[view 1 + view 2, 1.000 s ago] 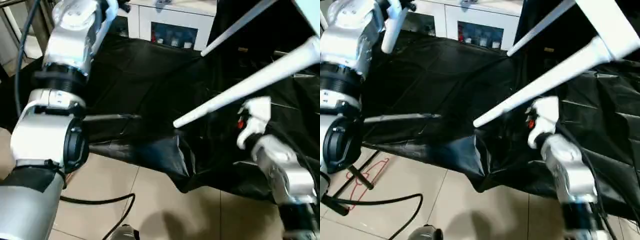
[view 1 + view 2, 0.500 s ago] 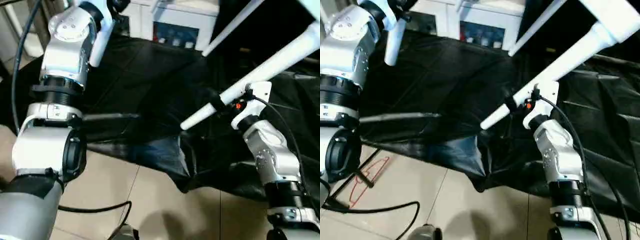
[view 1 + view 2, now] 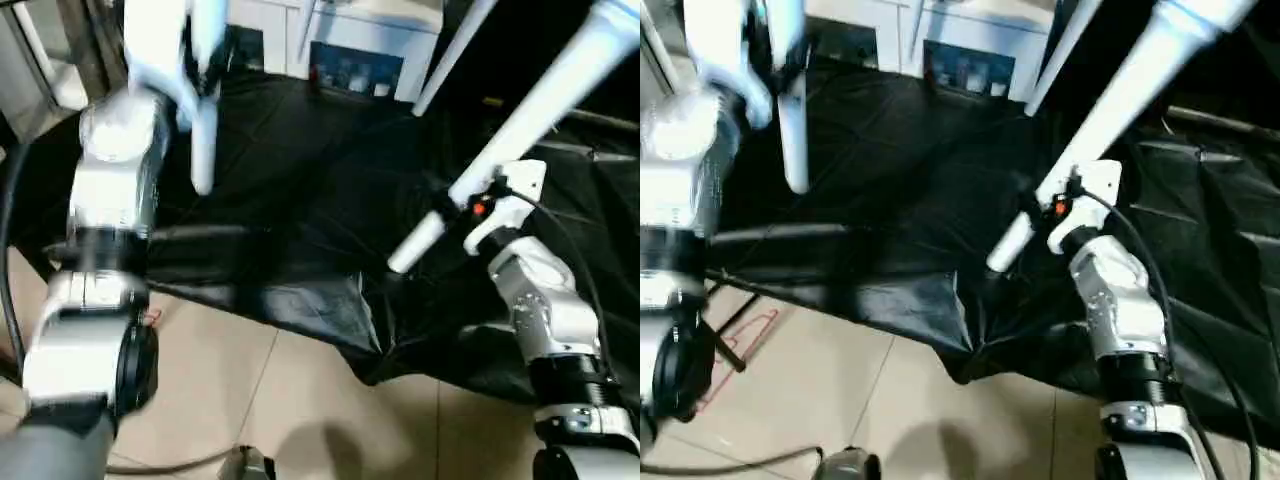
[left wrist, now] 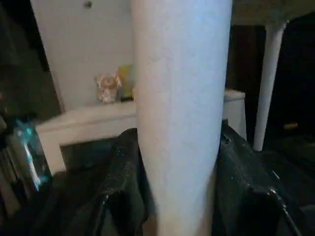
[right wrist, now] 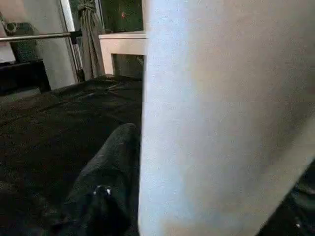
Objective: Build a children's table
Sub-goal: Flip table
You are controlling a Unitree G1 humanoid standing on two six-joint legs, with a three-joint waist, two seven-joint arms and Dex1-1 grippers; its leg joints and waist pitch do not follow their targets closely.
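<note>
At about 10 o'clock in the head views the left pincer [image 3: 205, 75] is clamped on a white plastic tube leg [image 3: 203, 140] of the children's table, which hangs roughly upright with its lower end free above the black-draped surface [image 3: 300, 170]; in the left wrist view the two black fingers [image 4: 125, 182] press against either side of the tube. Behind the surface, near 12 o'clock, stands a white cabinet [image 3: 365, 50] with glass doors. At 3 o'clock the right pincer [image 3: 455, 200] grips a second white tube leg [image 3: 520, 120] close to its free rounded end; this leg slants up toward 1 o'clock, where it joins the white plastic children's table [image 3: 1200, 12] at the picture's upper edge. Another thin white leg [image 3: 450, 55] of the same table slants beside it.
</note>
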